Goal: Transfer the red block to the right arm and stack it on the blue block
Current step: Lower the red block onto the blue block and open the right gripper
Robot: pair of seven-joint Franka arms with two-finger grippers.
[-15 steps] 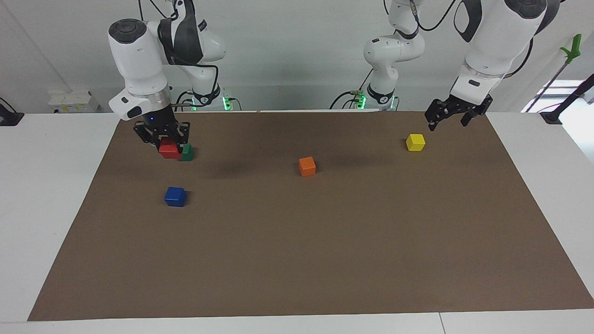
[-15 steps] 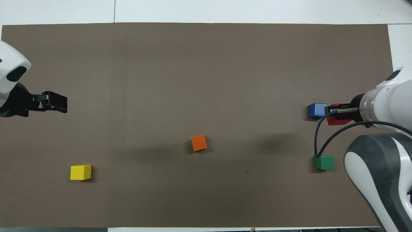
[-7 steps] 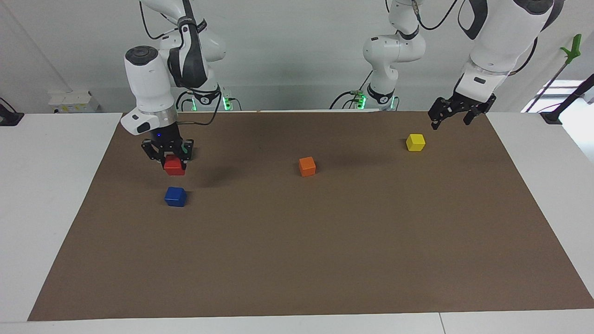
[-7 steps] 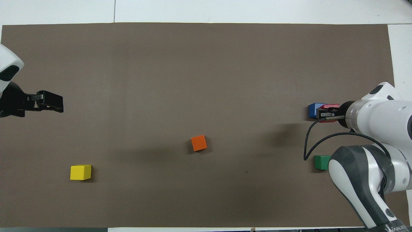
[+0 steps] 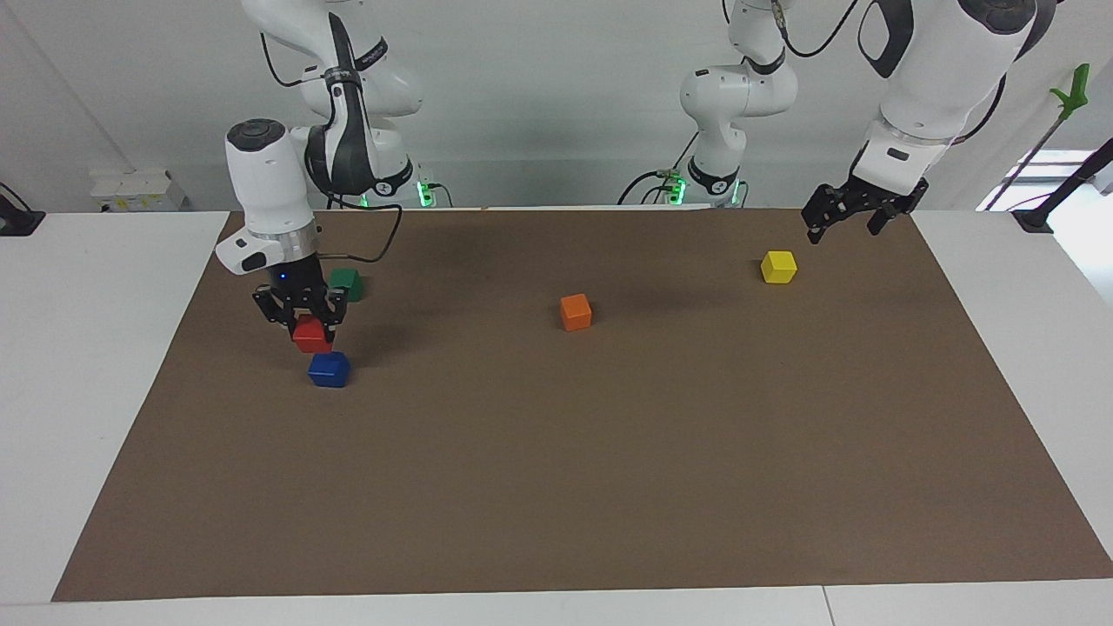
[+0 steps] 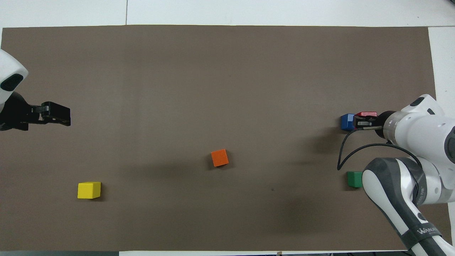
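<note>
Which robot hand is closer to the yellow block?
Left. The left gripper hangs over the mat close to the yellow block; the right gripper holds the red block at the table's other end.

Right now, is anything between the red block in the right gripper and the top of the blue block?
Nothing visible. The right gripper holds the red block just above the blue block, whose top is bare. The green block sits nearer the robots, off the path.

Red block, blue block, brown mat.
</note>
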